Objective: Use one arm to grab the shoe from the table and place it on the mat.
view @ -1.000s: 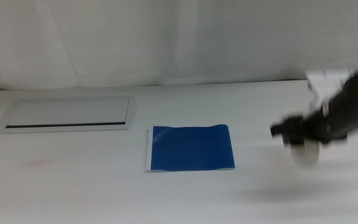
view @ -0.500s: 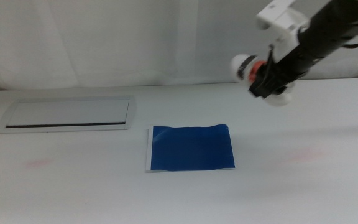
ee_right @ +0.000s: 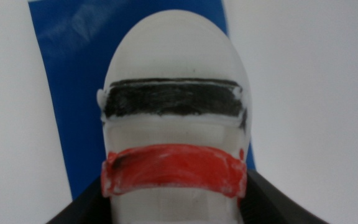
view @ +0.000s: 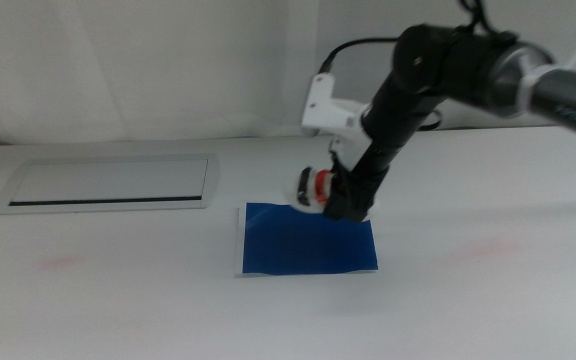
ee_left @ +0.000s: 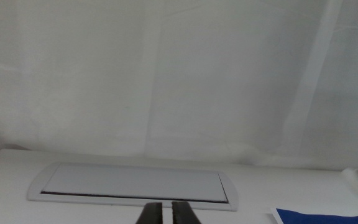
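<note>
1. White tabletop, the table (view: pixel 168 310), is plain at its near edge, with a faint pink smudge toward the near left corner and another toward the right side.

2. Next comes the mat (view: pixel 303 245), a flat dark blue sheet with a white strip on its left short edge. It lies near the middle of the table.

3. At the far edge of the mat, toward its right corner, is the right gripper (view: pixel 346 205). It comes in on the arm (view: pixel 438 70) from the right side and points down. Its dark jaws are squeezed onto the shoe (view: pixel 313 187), one on each side, near the red strap. The shoe is a little white sandal with a red strap and a black strap. In the right wrist view the shoe (ee_right: pixel 174 130) has blue mat behind its toe and white table beside it. I cannot tell if it touches the mat; it looks held just above.

4. Farther back on the left is a long pale grey panel (view: pixel 108 183), near the far edge.

5. The left gripper (ee_left: pixel 166 214) waits, with its two jaws nearly together and holding nothing.

6. What could go wrong: the shoe sits right at the mat's far edge. If the jaws let go here, I think the heel could land on the table, or the shoe could tip over, because it is held tilted.
</note>
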Action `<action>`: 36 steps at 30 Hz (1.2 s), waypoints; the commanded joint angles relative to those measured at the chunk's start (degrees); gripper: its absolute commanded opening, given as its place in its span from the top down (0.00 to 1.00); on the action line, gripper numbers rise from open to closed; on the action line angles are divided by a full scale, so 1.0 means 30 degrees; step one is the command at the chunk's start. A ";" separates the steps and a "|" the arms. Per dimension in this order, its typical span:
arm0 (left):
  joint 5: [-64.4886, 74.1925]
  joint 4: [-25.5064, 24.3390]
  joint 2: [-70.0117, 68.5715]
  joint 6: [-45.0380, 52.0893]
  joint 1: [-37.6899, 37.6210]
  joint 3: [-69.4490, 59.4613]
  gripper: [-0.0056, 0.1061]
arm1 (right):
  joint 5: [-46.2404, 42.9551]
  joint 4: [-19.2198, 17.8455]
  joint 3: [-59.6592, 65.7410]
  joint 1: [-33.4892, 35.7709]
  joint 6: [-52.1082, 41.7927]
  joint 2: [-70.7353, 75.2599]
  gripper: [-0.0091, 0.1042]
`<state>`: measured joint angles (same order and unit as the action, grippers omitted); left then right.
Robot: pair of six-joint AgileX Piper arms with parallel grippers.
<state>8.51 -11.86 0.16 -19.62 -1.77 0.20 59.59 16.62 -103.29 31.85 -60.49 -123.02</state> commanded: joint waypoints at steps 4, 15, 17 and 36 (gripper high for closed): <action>-0.0069 0.0108 -0.0383 -0.0129 0.0045 -0.0754 0.98 | 0.0129 0.0499 -0.1609 0.0631 -0.0954 -0.1776 0.94; -0.0069 0.0108 -0.0383 -0.0129 0.0045 -0.0754 0.98 | 0.0721 0.0038 -0.1738 0.0843 -0.0827 -0.3409 0.94; -0.0069 0.0108 -0.0383 -0.0129 0.0045 -0.0754 0.98 | 0.0910 0.0055 -0.1732 0.0855 -0.0827 -0.3576 0.94; -0.0069 0.0108 -0.0383 -0.0129 0.0045 -0.0754 0.98 | -0.0726 0.0424 -0.1732 0.0855 0.0762 -0.3623 0.40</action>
<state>8.51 -11.86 0.16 -19.62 -1.77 0.20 58.48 16.70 -108.14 34.32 -57.53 -134.03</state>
